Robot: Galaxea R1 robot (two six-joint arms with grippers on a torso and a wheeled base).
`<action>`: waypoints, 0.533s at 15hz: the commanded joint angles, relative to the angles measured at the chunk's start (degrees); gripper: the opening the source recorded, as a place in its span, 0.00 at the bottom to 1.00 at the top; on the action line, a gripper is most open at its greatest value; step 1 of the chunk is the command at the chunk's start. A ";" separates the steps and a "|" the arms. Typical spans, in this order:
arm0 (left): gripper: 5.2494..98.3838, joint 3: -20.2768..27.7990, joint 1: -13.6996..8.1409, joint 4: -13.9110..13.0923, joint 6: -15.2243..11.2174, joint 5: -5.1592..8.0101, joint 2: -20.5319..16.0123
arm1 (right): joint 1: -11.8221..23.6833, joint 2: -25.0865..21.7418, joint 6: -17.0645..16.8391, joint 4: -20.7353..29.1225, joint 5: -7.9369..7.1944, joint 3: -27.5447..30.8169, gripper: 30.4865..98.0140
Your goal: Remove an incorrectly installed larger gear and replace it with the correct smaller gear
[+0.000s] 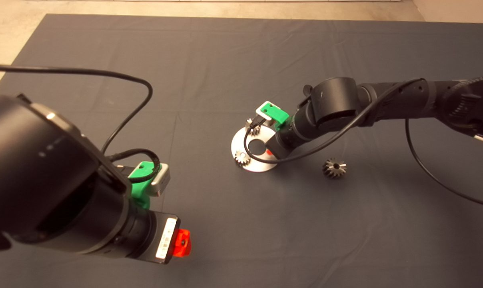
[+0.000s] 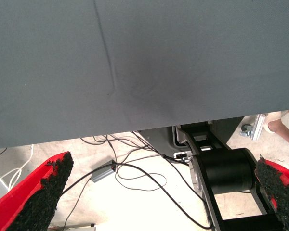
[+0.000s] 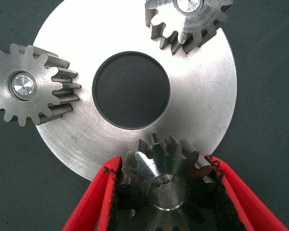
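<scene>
**Ana:** Gear placement first: where did the smaller gear sit at that moment?

**Ben:** It was pinched between the right gripper's two red fingers, pads pressed on opposite sides of its teeth, at the rim of the round steel plate. A pin end showed in its centre hole, so I judged it was on or going onto its post; whether it was fully seated, I couldn't tell.

**Ana:** And the other pinions?

**Ben:** Two more, one pinion and a second pinion, sat on their own posts around the plate's central opening. The held gear filled the third spot, which is why the arm reached in from that side.

**Ana:** The larger gear?

**Ben:** The larger gear lay flat on the mat, off the plate and near it on the right arm's side. It looked set aside, out of the way of the fitting.

**Ana:** The left gripper?

**Ben:** The left gripper hung at the near left of the mat, fingers spread wide and empty, with floor cables beyond the mat's edge. Idle, I'd say, since one arm could manage this job.
</scene>
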 commanded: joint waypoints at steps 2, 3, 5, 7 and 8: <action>1.00 0.94 -0.84 -1.36 -0.20 7.55 0.05 | 1.40 -0.20 0.09 -1.98 -0.14 0.22 0.16; 1.00 0.91 -0.78 -1.36 -0.20 7.55 0.05 | 1.40 -0.20 0.09 -1.98 -0.27 0.22 0.16; 1.00 0.94 -0.76 -1.36 -0.20 7.55 0.05 | 1.40 -0.29 0.09 -1.98 -0.41 0.22 0.16; 1.00 0.94 -0.85 -1.36 -0.20 7.55 0.05 | 1.40 -0.37 0.17 -1.98 -0.44 0.22 0.16; 1.00 0.94 -0.82 -1.36 -0.20 7.55 0.05 | 1.40 -0.46 0.18 -1.98 -0.53 0.31 0.16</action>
